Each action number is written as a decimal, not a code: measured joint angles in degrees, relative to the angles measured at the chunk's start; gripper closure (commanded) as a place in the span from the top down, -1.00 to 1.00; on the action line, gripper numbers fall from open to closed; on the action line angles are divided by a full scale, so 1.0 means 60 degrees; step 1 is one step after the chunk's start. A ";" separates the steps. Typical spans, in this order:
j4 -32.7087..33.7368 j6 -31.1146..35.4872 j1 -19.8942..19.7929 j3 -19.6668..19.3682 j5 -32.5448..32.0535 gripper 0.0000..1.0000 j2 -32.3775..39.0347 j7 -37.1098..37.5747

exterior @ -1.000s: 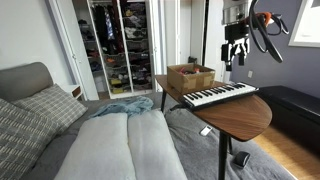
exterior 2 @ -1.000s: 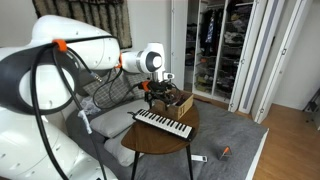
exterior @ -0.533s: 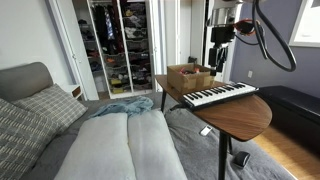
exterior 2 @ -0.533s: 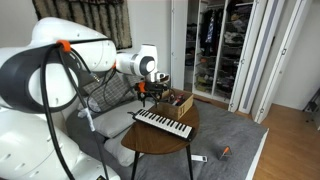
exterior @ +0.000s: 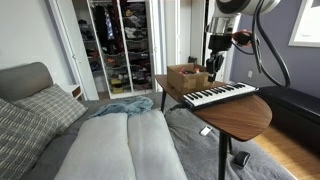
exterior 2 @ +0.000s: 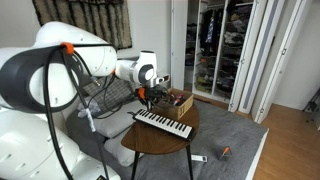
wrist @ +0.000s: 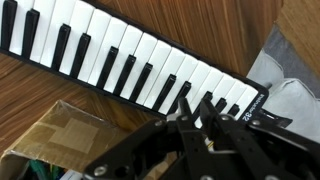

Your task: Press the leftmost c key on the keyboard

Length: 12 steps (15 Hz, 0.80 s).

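Overhead, the tool (wrist: 197, 128) (pinched closed, gripping nothing) hangs above the slim black-and-white keyboard (wrist: 120, 55) on the grainy wooden table (wrist: 55, 92).

A grey mattress (exterior: 110, 150) with a patterned pillow (exterior: 45, 105) is noted beside a round wooden tabletop (exterior: 245, 118). An open, well-lit wardrobe (exterior: 120, 45) is seen behind. A dark wall (exterior: 290, 70), a white-framed picture (exterior: 305, 25) and wood flooring (exterior: 288, 160) are recorded.

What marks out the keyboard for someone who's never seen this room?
Find the rounded wooden table beside the grey bed. On it, the keyboard is the long, slim, dark-bodied thing with a row of white and black keys, unlike the squat brown cardboard box next to it.
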 measured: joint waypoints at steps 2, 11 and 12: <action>-0.0159 0.0118 0.0000 0.0001 0.0108 -1.00 -0.0003 0.0111; -0.0722 0.0150 0.0001 0.0207 0.0562 -1.00 -0.0012 0.0867; -0.0762 0.0150 0.0001 0.0241 0.0569 -1.00 -0.0012 0.0962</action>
